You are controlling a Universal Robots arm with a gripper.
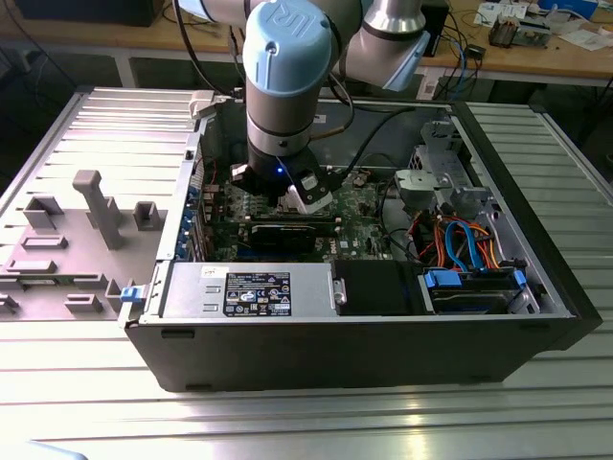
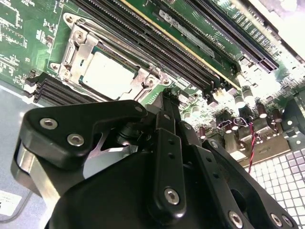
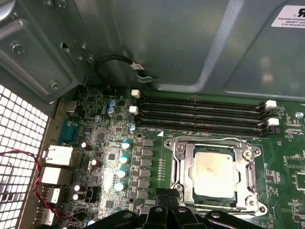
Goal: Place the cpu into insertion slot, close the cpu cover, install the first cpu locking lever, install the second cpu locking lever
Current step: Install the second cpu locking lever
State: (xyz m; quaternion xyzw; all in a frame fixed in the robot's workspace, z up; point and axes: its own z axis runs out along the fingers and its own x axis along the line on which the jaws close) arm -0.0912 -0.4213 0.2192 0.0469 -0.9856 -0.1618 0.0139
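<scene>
The arm stands inside an open computer case (image 1: 536, 287) that lies on its side on a ribbed metal worktop (image 1: 96, 125). The end effector (image 3: 167, 210) hangs low over the green circuit board (image 3: 109, 143), just beside the socket edge. In both wrist views its two fingers (image 2: 167, 124) meet at a narrow tip with no gap visible and nothing between them, so it reads as clenched and empty. That posture would suit pushing on a thin part rather than carrying one.

The chip (image 3: 213, 174) already lies flat in the socket (image 3: 178, 174), its dull silver top squarely framed. The metal cover plate (image 3: 243, 176) is down around it, with the chip showing through its window, so the first two steps appear done.

The locking levers are less certain. A thin wire bar (image 3: 209, 139) runs along the socket side nearest the memory slots (image 3: 200, 114), and it appears seated (its hook end is too fine to confirm). On the side nearest the fingers, the fingertips hide the edge, so whether that lever is latched cannot be told.

In the exterior view, a grey parts fixture (image 1: 86, 230) sits on the worktop at the exterior view's left, well apart from the work.
</scene>
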